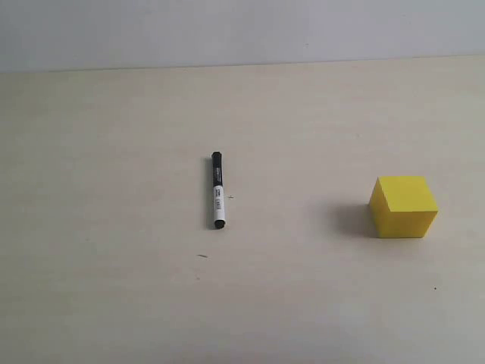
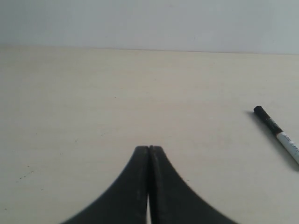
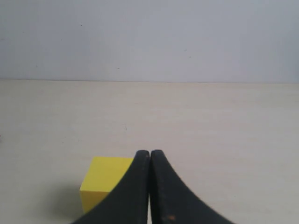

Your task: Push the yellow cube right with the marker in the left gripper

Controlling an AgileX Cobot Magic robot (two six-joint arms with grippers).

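Observation:
The marker (image 1: pixel 218 190) lies flat on the pale table near the middle, black cap pointing to the back; its cap end also shows in the left wrist view (image 2: pixel 279 135), off to one side of the fingers. The yellow cube (image 1: pixel 404 206) stands alone on the right. My left gripper (image 2: pixel 149 148) is shut with nothing between its fingers and holds no marker. My right gripper (image 3: pixel 150 152) is shut too, empty, with the yellow cube (image 3: pixel 103 182) partly hidden behind one finger. Neither gripper shows in the exterior view.
The pale table (image 1: pixel 114 288) meets a plain grey-white wall (image 1: pixel 242 30) at the back. A few small dark specks (image 1: pixel 202 256) mark the surface in front of the marker.

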